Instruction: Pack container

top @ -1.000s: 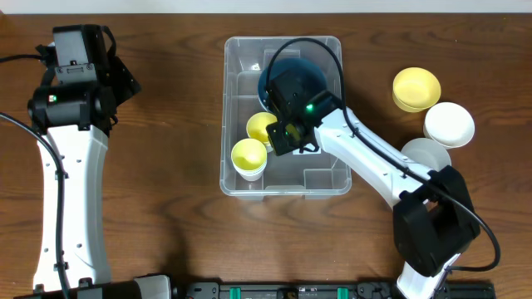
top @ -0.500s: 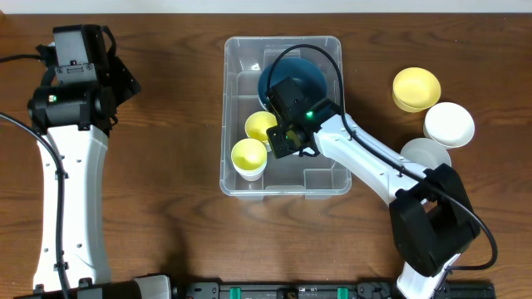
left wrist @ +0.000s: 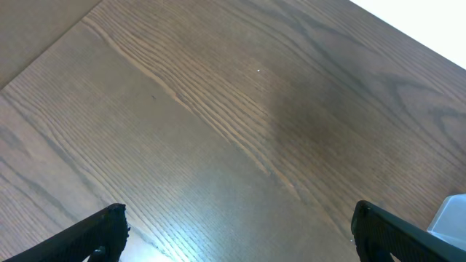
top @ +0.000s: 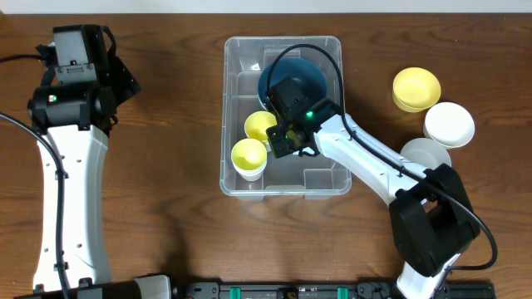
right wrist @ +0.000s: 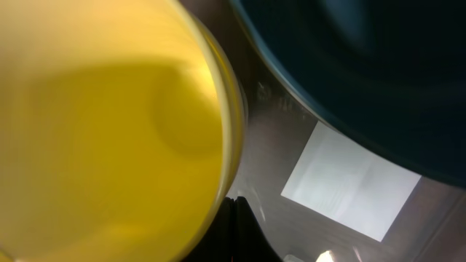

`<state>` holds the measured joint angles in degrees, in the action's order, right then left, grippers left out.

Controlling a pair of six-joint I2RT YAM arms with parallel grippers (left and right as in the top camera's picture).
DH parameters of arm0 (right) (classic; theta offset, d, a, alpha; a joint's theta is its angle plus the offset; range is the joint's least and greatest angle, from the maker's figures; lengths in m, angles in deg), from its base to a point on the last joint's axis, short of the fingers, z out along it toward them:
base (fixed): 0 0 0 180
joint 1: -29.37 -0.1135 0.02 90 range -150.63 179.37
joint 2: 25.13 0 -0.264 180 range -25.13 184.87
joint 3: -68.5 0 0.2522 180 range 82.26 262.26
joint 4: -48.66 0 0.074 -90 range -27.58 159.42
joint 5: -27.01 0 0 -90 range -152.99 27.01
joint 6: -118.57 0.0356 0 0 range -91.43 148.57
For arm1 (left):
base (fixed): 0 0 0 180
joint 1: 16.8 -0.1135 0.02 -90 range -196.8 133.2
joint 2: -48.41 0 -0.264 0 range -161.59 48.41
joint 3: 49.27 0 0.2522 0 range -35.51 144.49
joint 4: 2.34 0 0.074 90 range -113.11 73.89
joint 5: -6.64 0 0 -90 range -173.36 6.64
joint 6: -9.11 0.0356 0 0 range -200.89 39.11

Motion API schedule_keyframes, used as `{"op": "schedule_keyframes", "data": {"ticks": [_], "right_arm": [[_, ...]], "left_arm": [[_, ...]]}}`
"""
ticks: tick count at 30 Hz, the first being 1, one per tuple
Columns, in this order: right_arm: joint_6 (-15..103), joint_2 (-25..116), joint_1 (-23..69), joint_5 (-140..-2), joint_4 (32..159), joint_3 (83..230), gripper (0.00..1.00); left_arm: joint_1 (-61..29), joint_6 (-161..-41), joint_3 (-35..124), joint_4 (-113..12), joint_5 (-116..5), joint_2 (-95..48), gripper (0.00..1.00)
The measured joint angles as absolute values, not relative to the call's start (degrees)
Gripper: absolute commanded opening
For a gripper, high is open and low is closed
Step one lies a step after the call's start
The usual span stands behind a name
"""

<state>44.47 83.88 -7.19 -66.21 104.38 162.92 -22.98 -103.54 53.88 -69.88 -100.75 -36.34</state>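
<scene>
Stretched diagonally from near right into the container [top: 324, 178] at mid tabletop [top: 166, 166]: right gripper [top: 278, 139], jaws pinched shut on nothing next to rim of a yellow bowl [top: 259, 124], just beside a dark blue bowl [top: 312, 79]. Parked far left over bare wood: left gripper [left wrist: 237, 225], jaws spread wide, holding nothing.

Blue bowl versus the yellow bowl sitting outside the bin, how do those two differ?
The blue bowl is dark blue, the yellow bowl bright yellow. The blue bowl looks wider than the yellow bowl. The blue bowl sits inside the container, the yellow bowl on the table beside it. Both are round, open side up.
</scene>
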Motion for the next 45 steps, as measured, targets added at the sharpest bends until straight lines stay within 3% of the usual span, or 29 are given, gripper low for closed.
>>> {"op": "schedule_keyframes", "data": {"ticks": [12,26,29,33,45], "right_arm": [[43.32,82.13,-6.55,-66.23,110.50,162.86,0.09],[37.11,63.31,-6.58,-66.82,119.00,162.81,0.11],[32.34,60.89,-8.37,-67.17,121.03,162.81,0.31],[26.99,60.32,-12.11,-67.39,121.69,162.81,0.40],[20.06,60.75,-18.73,-67.70,119.81,162.81,0.53]], "left_arm": [[-22.98,-103.54,53.88,-69.88,-100.75,-36.34,0.98],[-22.98,-103.54,53.88,-69.88,-100.75,-36.34,0.98],[-22.98,-103.54,53.88,-69.88,-100.75,-36.34,0.98],[-22.98,-103.54,53.88,-69.88,-100.75,-36.34,0.98],[-22.98,-103.54,53.88,-69.88,-100.75,-36.34,0.98]]}}
